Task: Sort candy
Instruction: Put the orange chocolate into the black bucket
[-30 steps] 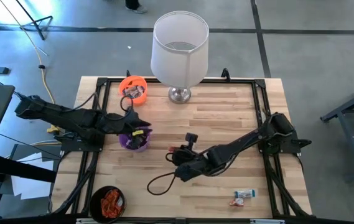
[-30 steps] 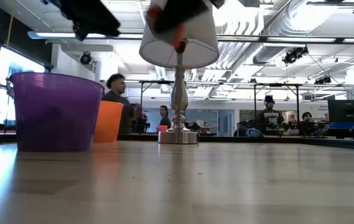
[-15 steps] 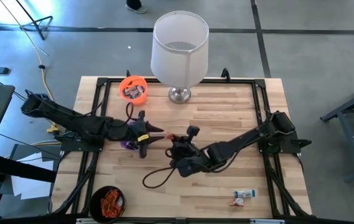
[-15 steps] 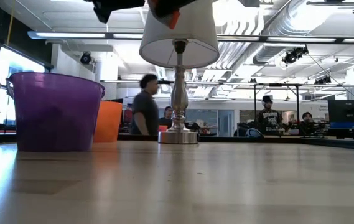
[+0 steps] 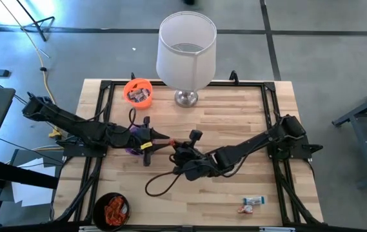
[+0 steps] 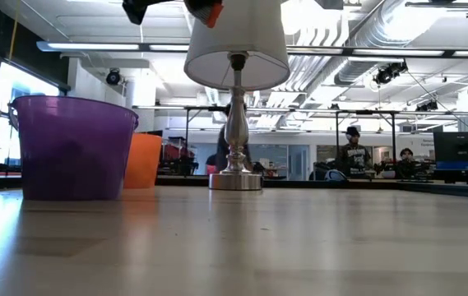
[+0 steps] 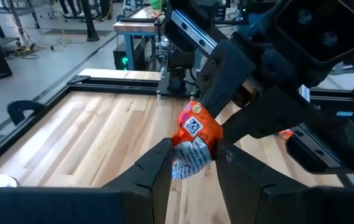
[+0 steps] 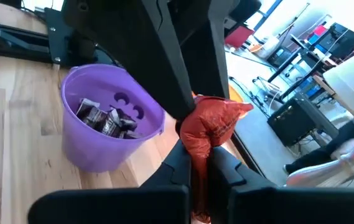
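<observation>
The wrist views show the orange-red candy point(image 8: 209, 127): the right gripper point(image 5: 175, 143) pinches it shut, while the left gripper point(image 5: 164, 140) brackets it open-fingered, just beside the purple cup point(image 8: 111, 124) holding dark-wrapped candies point(image 8: 105, 118).

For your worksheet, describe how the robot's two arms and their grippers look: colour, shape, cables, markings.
Both arms are matt black, built of slim jointed segments. The left gripper and right gripper each end in two flat, angular black fingers. A yellow tag marks the left wrist; a black cable loops beneath the right arm.
</observation>
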Robot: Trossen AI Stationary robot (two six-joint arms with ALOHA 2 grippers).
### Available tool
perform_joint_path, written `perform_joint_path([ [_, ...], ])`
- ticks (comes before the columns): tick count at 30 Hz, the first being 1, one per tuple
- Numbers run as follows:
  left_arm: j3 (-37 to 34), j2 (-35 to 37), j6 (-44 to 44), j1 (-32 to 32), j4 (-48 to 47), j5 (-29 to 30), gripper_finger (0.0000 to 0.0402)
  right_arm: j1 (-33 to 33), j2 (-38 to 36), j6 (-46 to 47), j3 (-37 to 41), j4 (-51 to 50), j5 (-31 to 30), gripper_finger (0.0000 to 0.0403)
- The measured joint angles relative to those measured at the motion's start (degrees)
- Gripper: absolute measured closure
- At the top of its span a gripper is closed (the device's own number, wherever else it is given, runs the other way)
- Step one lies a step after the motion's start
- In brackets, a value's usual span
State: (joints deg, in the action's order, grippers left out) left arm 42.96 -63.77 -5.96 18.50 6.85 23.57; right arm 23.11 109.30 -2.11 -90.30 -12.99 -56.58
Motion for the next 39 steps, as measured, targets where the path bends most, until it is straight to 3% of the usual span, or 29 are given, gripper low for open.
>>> perform_joint_path([
  [12,0.0,-1.9,-1.3,0.1,0.9,-1.0,0.0298,-0.7,0.1,-1.5,0.1,1.7,1.0,0.0398],
  [19,0.0,-1.9,0.1,0.1,0.7,-0.9,0.0382,-0.7,0.1,-1.4,0.1,1.2,1.3,0.0398],
  [23,0.0,-1.9,0.2,0.1,0.7,-1.0,0.0391,-0.7,0.1,0.1,0.1,0.5,1.7,0.0394],
  [39,-0.1,-1.4,1.1,0.0,0.1,0.3,0.04,-0.6,0.1,3.3,-0.1,-1.2,2.2,0.0251],
])
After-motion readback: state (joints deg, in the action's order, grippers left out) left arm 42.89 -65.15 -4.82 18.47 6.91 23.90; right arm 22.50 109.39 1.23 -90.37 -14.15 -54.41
